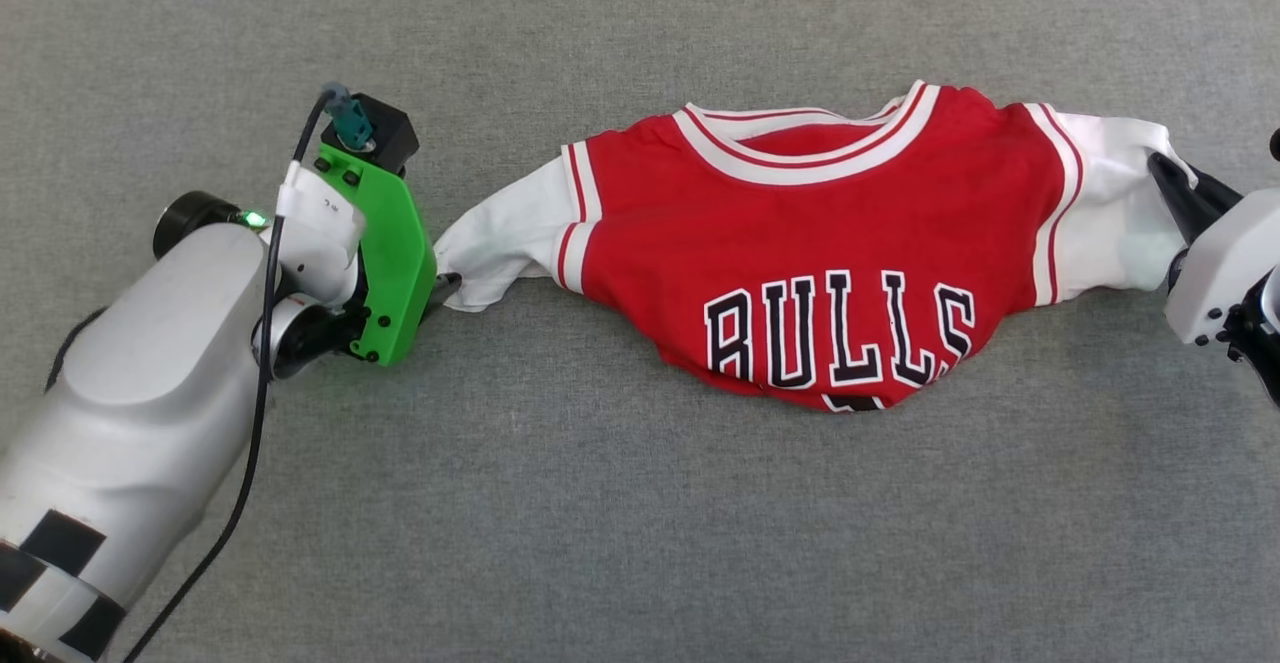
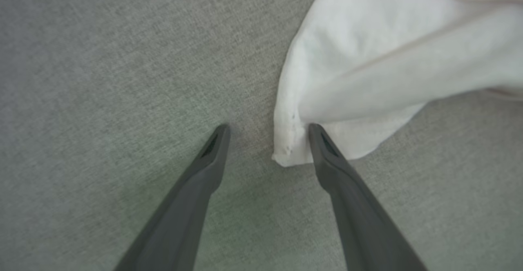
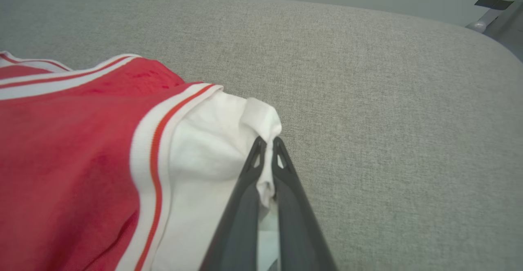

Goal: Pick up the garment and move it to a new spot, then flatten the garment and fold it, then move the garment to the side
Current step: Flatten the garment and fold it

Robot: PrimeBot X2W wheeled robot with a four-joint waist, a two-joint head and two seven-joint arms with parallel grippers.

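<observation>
Head view, the overall layout: red BULLS T-shirt [image 1: 820,243] stretched sideways on the grey fabric surface [image 1: 640,543], chest up, striped collar toward the far side, 1 white sleeve pulled out to each side. Lower part tucked under, lettering at the near fold with just the top of a number below it. Also there, on the left arm, a green bracket [image 1: 395,253] and a black cable [image 1: 262,373]. Of the left gripper [image 1: 447,288], merely a dark tip beside the end of the sleeve on the robot's left; opening impossible to judge from that angle.

Left wrist view, settling what the head view leaves unclear: left gripper [image 2: 267,130] spread wide, low over the surface, gripping nothing. Corner of the white cuff [image 2: 286,152] lying in the gap. 1 finger [image 2: 327,156] touching or overlapping the cuff's edge; the other on bare grey surface, apart from the cloth.

Right wrist view, close on the opposite sleeve: right gripper [image 3: 267,142] closed almost fully, a fold of white sleeve pinched between the 2 fingers, cloth puckered just past the tips. Red-and-white trim running alongside, red body to that view's left. In the head view, right gripper [image 1: 1185,193] at the right border, dark finger laid across that sleeve's end.
</observation>
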